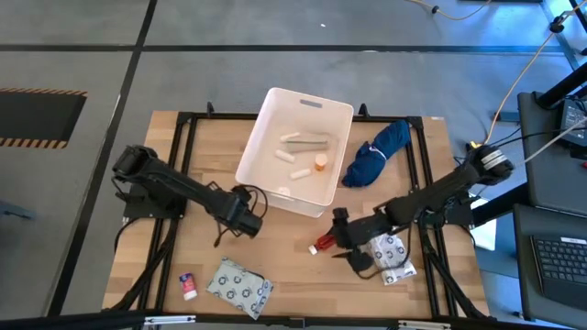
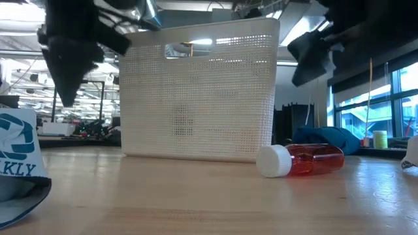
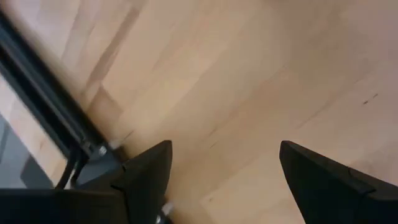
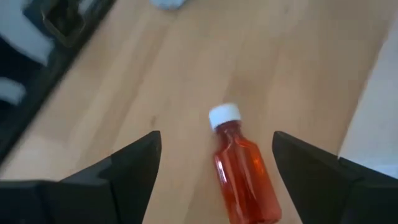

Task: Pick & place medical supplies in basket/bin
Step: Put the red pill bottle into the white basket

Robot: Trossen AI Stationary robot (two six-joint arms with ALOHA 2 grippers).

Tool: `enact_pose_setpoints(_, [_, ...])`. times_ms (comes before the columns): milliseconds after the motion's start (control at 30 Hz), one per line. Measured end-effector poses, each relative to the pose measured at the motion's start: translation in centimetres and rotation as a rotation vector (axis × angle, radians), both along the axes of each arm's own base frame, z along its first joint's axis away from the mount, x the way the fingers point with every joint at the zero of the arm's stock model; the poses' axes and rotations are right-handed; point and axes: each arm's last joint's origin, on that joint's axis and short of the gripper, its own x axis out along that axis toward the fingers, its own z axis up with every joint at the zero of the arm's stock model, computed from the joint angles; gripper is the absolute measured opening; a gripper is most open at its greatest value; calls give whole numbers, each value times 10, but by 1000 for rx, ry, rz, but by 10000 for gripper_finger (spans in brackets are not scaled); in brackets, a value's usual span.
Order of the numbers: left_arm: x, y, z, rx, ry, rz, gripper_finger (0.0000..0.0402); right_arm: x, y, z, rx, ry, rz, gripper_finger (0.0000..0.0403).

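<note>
Overhead, high view: the white tub (image 1: pixel 295 149) stands at the far middle of the counter (image 1: pixel 284 266); inside lie a beige roll (image 1: pixel 305 142), a small white tube (image 1: pixel 298 172) and an orange vial (image 1: pixel 320 163), their detail hard to make out.
Red vial: it lies on the counter (image 1: pixel 323 245) just beside the right end effector (image 1: pixel 344 240), whose fingers blur into the dark arm.
Packets: one dotted packet (image 1: pixel 239 286) at the near edge; another (image 1: pixel 390 253) partly hidden under the right arm.
Left end effector: (image 1: pixel 246 214) hovers near the tub's near-left corner.
Low view: the tub's side (image 2: pixel 199 98) reads as fine mesh; the red vial (image 2: pixel 302 160), white cap left, lies on its side; both arms are cut off at the top.
Left wrist view: fingers (image 3: pixel 148 177) spread wide over bare wood, holding nothing.
Right wrist view: fingers (image 4: pixel 132 163) stand wide either side of the red vial (image 4: pixel 244 169), not touching it.
</note>
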Motion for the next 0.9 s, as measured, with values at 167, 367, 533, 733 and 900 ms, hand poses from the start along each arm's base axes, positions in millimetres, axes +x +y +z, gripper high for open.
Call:
enact_pose_setpoints(167, [21, -1, -19, -56, -54, -34, 290, 5, 4, -24, -90, 61, 47, 307])
enact_pose_setpoints(367, [43, -7, -30, -142, -210, -62, 290, 11, 2, -49, -134, 144, 21, 307])
enact_pose_setpoints(533, [51, -9, -28, -169, -303, -64, 290, 14, -1, -61, -206, 162, -26, 307])
enact_pose_setpoints(733, [54, -10, -28, -185, -335, -56, 290, 17, -6, -69, -228, 186, -50, 299])
enact_pose_setpoints(900, [54, -10, -28, -185, -337, -49, 290, 16, -6, -70, -233, 197, -46, 252])
